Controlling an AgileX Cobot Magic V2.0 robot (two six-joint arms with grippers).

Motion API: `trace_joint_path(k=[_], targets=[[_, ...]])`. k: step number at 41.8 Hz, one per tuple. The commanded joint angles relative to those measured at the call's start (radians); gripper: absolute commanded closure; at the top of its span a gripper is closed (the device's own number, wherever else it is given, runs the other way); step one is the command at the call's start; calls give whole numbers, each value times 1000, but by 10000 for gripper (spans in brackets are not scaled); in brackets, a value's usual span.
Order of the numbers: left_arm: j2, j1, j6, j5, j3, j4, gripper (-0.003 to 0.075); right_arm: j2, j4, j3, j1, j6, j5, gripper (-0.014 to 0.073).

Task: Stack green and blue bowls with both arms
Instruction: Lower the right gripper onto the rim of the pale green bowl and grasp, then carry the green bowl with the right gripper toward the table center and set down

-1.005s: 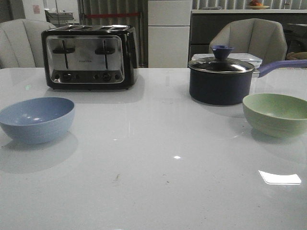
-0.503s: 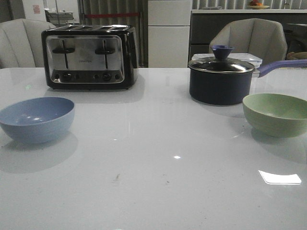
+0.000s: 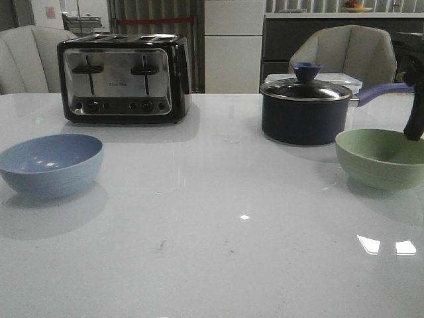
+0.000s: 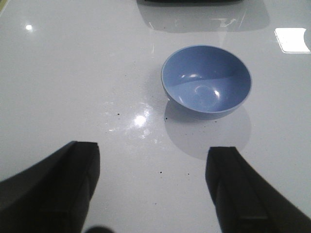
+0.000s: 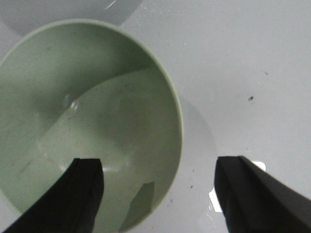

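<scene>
The pale blue bowl (image 3: 52, 164) sits upright and empty on the white table (image 3: 218, 218) at the left. The pale green bowl (image 3: 381, 158) sits upright and empty at the right. My left gripper (image 4: 153, 167) is open and empty above bare table, with the blue bowl (image 4: 206, 81) some way ahead of it; it is out of the front view. My right gripper (image 5: 160, 177) is open over the green bowl (image 5: 87, 121), one finger above its inside and the other outside its rim. One dark right finger (image 3: 415, 112) shows at the front view's right edge, just above the bowl.
A black and chrome toaster (image 3: 122, 79) stands at the back left. A dark navy lidded saucepan (image 3: 305, 116) with a purple handle (image 3: 384, 91) stands just behind and left of the green bowl. A clear container (image 3: 338, 79) and two chairs are behind the table.
My right gripper has come into the front view at the right edge, above the green bowl. Neither bowl has moved.
</scene>
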State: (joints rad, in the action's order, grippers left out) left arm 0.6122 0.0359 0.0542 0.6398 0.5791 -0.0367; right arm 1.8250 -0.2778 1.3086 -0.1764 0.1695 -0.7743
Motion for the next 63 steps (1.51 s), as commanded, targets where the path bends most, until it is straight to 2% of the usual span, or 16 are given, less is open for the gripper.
trace_joint_path(k=[1,8,12,15,20,25,37,48,56,63], targets=[[7,7,-7,-72,28,-2,211,16,-17,71,-7,12,34,23],[7,7,-7,-72,28,-2,211,90,-15,121,-7,13,20,35],[7,7,-7,-72,28,-2,211,106,-13,123,-7,13,26,135],[7,7,-7,-72,28,-2,211,107,-13,123,-7,13,26,256],[7,7,-7,-72,28,-2,211,107,-10,123,-7,13,25,405],[7,7,-7,-72,28,-2,211,107,-8,123,-7,13,22,470],[7,7,-7,-72,28,-2,211,28,-8,123,42,52,1,475],[7,7,-7,-72,28,-2,211,-94,-8,123,241,79,-22,475],[7,7,-7,-72,28,-2,211,-91,-9,122,408,79,-44,475],[7,7,-7,-72,28,-2,211,-75,-9,122,510,79,-44,475]])
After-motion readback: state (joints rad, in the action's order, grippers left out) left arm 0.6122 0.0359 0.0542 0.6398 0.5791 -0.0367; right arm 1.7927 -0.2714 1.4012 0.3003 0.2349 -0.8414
